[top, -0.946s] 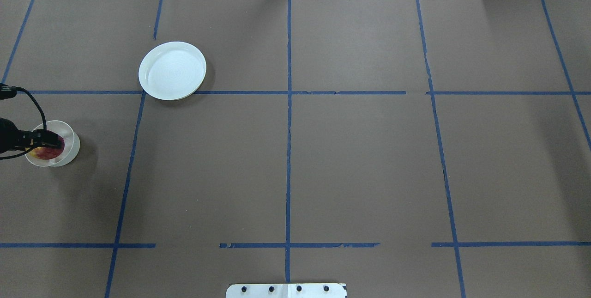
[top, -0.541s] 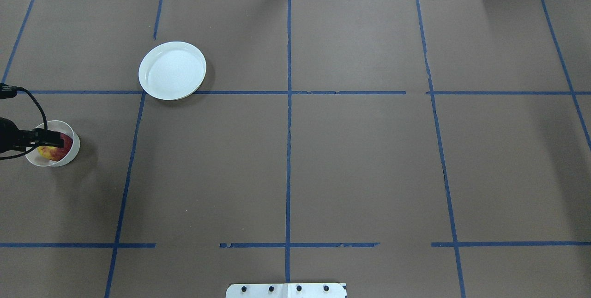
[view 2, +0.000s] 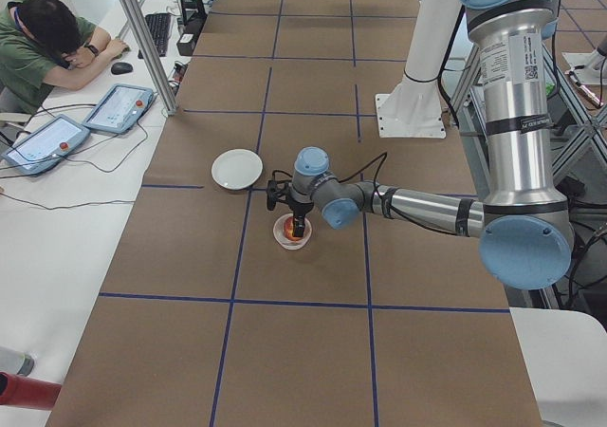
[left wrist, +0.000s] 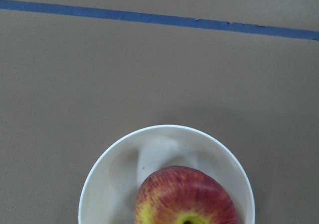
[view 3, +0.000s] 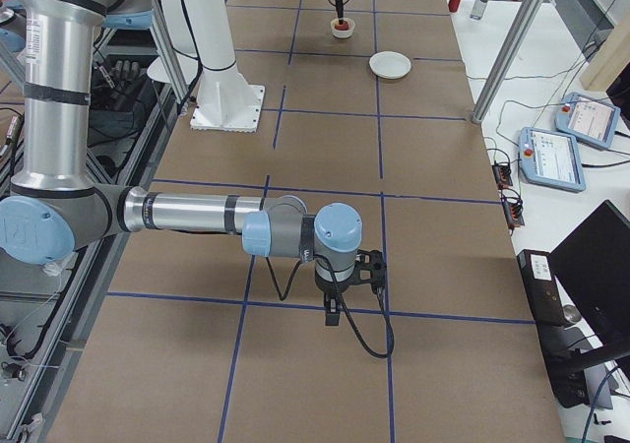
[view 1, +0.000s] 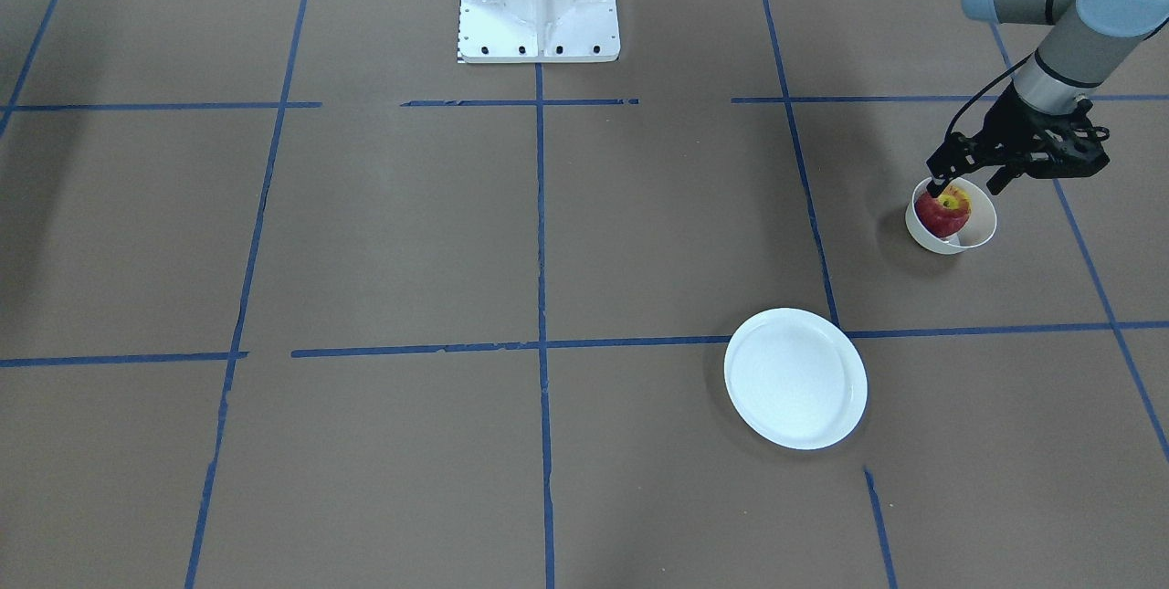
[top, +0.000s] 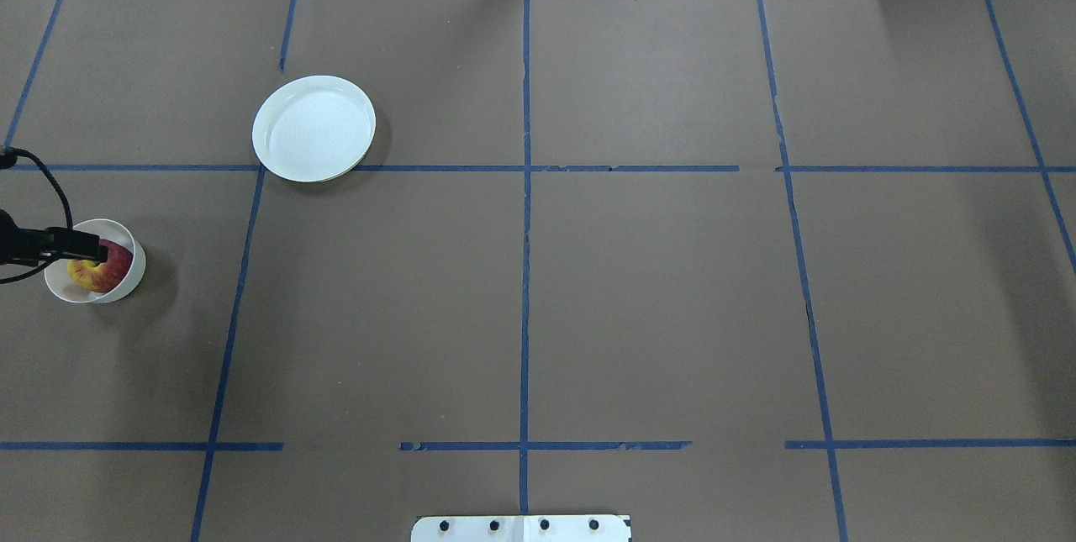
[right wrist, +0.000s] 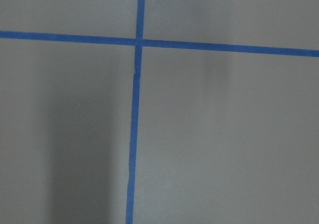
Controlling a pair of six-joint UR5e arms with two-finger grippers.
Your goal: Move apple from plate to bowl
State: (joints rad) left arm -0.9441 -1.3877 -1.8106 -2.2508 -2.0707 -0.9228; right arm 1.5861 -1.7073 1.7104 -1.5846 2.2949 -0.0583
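The red and yellow apple (view 1: 945, 210) lies in the small cream bowl (view 1: 982, 233), at the table's left edge in the overhead view (top: 102, 271). My left gripper (view 1: 968, 183) hangs just above the bowl's robot-side rim, open and empty, with one fingertip close over the apple. The left wrist view shows the apple (left wrist: 184, 199) in the bowl (left wrist: 119, 169) from above. The flat white plate (top: 313, 128) is bare, farther out on the table. My right gripper (view 3: 335, 310) shows only in the exterior right view, low over the paper, and it is open.
Brown paper with blue tape lines (top: 525, 273) covers the table. The robot's white base (view 1: 539, 5) stands at the table's middle edge. A person sits at a side desk with tablets (view 2: 114, 109), off the table.
My left gripper has risen a little over the bowl, so more of the apple shows. The bowl has settled still.
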